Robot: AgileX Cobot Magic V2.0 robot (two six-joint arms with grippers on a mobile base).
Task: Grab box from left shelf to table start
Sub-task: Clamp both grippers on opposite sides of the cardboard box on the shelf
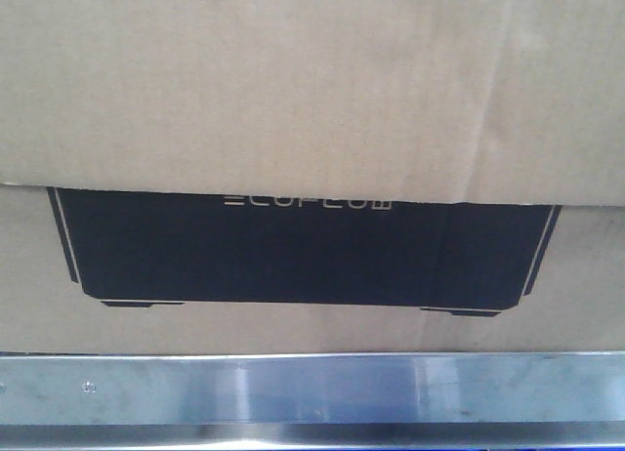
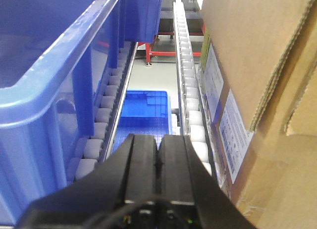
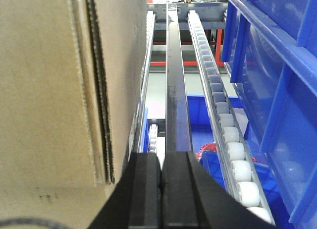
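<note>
The brown cardboard box [image 1: 312,90] fills the front view, its black panel with white lettering facing me above the left shelf's silver front rail [image 1: 312,388]. My left gripper [image 2: 158,142] is shut and empty, just left of the box's labelled side [image 2: 257,80], over a row of white rollers [image 2: 188,90]. My right gripper [image 3: 162,157] is shut and empty, just right of the box's other side [image 3: 49,90], above a dark divider bar [image 3: 177,100]. I cannot tell whether either gripper touches the box. The table is out of view.
A large blue bin [image 2: 49,80] stands close on the left of my left gripper. More blue bins [image 3: 272,80] line the right of my right gripper, past a roller track [image 3: 225,130]. Lower blue bins [image 2: 146,115] and grey floor show beneath the rack.
</note>
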